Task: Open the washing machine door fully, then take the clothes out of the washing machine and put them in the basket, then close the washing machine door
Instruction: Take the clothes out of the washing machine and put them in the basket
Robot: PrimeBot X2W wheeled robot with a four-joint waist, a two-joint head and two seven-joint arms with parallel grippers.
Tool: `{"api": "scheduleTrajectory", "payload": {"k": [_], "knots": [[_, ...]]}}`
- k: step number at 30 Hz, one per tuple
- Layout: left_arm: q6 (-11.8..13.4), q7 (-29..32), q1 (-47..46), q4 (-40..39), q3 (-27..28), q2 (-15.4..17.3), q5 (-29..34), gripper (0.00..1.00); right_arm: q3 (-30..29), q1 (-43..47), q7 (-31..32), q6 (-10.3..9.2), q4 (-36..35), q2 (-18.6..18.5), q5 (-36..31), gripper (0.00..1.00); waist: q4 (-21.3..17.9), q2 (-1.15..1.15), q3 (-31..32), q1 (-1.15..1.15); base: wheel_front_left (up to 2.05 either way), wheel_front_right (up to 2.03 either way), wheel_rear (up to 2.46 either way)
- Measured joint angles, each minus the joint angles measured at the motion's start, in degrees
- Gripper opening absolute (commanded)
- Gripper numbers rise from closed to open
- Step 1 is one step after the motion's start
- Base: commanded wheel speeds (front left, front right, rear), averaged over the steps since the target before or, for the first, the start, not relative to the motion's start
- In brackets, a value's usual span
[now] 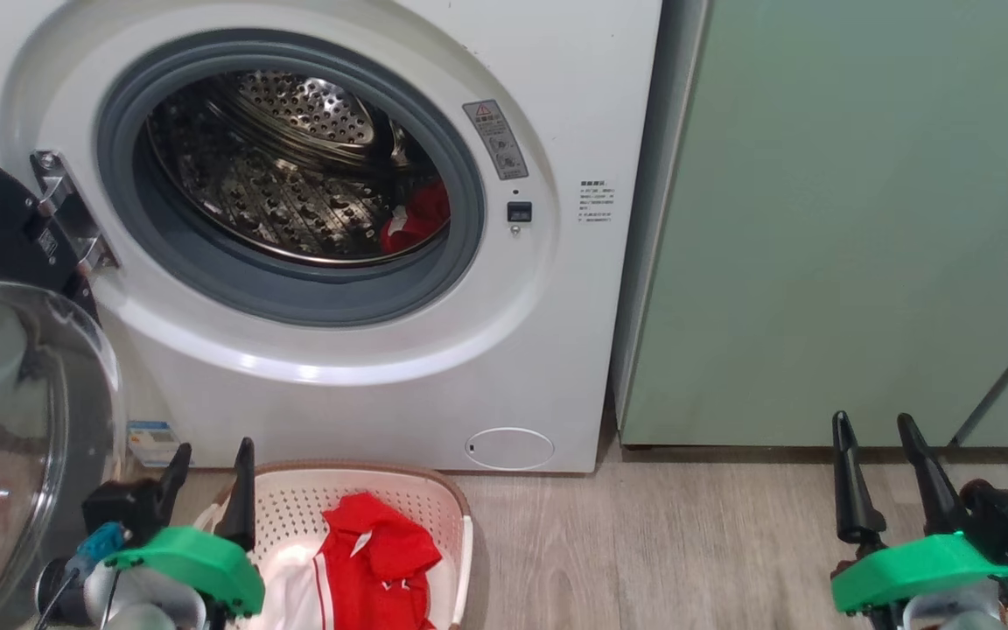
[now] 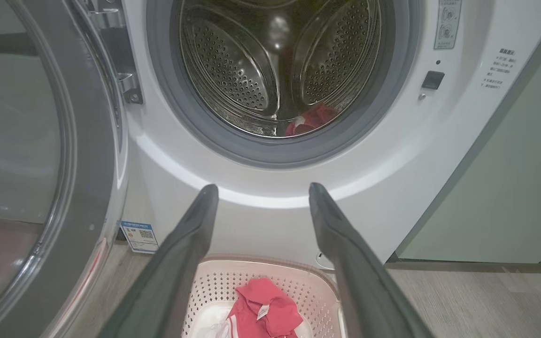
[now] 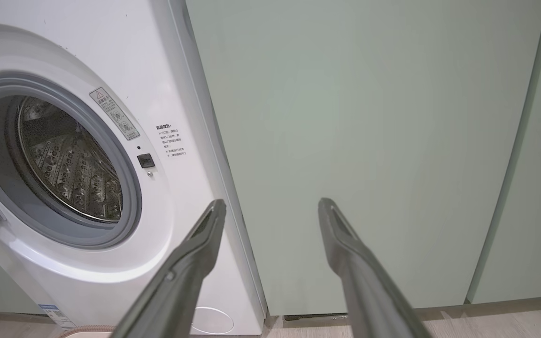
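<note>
The white washing machine (image 1: 556, 289) stands with its door (image 1: 5, 385) swung wide to the left, black rim and clear bowl window showing. Inside the steel drum lies a red garment (image 1: 416, 219), also seen in the left wrist view as red cloth (image 2: 310, 119). On the floor before the machine sits the cream basket (image 1: 434, 499) holding red and white clothes (image 1: 377, 560). My left gripper (image 1: 211, 455) hovers open over the basket's left side, nothing between its fingers. My right gripper (image 1: 876, 429) is open and empty, facing the green cabinet.
Pale green cabinets (image 1: 854, 219) stand right of the machine. Wood-look floor (image 1: 661, 551) stretches between the basket and my right gripper. A blue sticker (image 2: 140, 236) sits low on the machine at its bottom left corner.
</note>
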State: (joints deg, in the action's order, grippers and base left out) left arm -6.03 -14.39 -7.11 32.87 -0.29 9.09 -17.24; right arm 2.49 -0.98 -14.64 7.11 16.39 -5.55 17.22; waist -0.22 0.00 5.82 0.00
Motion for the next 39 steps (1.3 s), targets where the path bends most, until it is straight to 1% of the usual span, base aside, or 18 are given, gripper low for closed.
{"api": "scheduleTrajectory", "payload": {"k": [10, 27, 32, 39], "knots": [[-0.01, 0.00, -0.19, 0.77, 0.76, -0.18, 0.40, 1.00, -0.45, 0.03, 0.00, 0.00, 0.00, 0.53, 0.01, 1.00, -0.74, 0.00, -0.20, 0.00, 0.00, 0.00, 0.00], [-0.11, 0.00, -1.41, 3.04, 0.82, -0.20, 0.59, 1.00, -0.77, 0.03, 0.00, 0.00, -0.01, 0.87, 0.01, 1.00, -0.69, 0.00, -0.76, 0.00, 0.00, 0.00, 0.00], [-0.52, 0.00, -1.43, 3.34, 0.81, -0.18, 0.59, 1.00, -0.85, 0.03, 0.00, 0.00, -0.04, 0.88, 0.01, 1.00, -0.56, 0.00, -0.90, 0.00, 0.00, 0.00, 0.00], [-0.79, 0.00, -3.05, 5.44, -0.24, -0.08, 0.57, 1.00, -0.83, 0.02, 0.00, 0.00, -0.05, 0.89, 0.01, 1.00, -0.43, 0.00, -1.44, 0.00, 0.00, 0.00, 0.00]]}}
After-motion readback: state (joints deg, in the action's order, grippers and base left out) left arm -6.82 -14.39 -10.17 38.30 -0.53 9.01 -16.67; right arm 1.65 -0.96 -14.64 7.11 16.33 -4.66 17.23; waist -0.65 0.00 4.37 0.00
